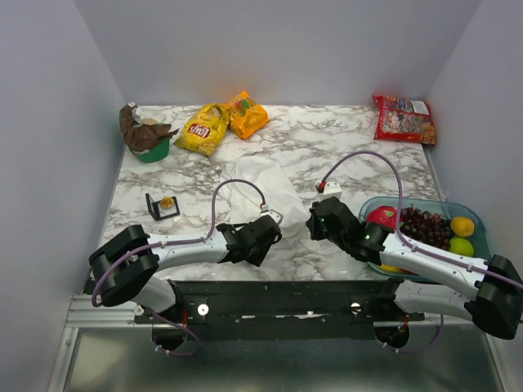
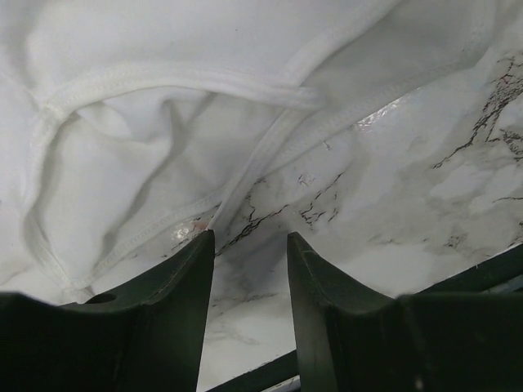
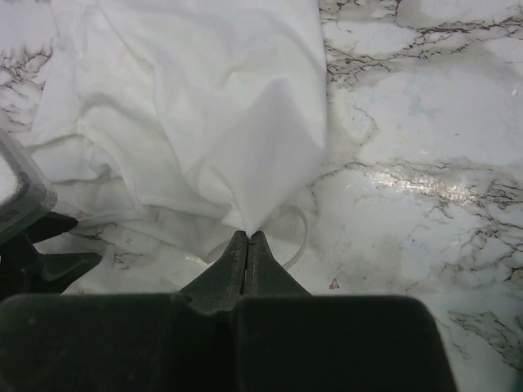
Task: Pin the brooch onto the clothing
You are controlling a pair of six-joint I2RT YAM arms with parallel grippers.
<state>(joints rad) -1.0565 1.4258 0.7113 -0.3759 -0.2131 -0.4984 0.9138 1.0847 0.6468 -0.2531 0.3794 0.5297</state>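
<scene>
The white clothing (image 1: 260, 192) lies crumpled in the middle of the marble table (image 1: 351, 147). My right gripper (image 3: 248, 237) is shut on a pinch of its near edge (image 3: 253, 163), which rises into a small peak at the fingertips. In the top view that gripper (image 1: 313, 221) sits at the cloth's right near corner. My left gripper (image 2: 249, 241) is open just off the hemmed edge (image 2: 163, 77), with only bare marble between its fingers (image 2: 192, 269). From above it (image 1: 253, 237) hovers at the cloth's near edge. The brooch (image 1: 167, 202), a tiny gold disc, rests in a small open black box (image 1: 159, 207) at the left.
A blue tub (image 1: 474, 245) of grapes, lemons and red fruit stands at the right. Yellow and orange snack bags (image 1: 214, 124) and a green bowl (image 1: 149, 140) sit at the back left, a red bag (image 1: 404, 118) at the back right.
</scene>
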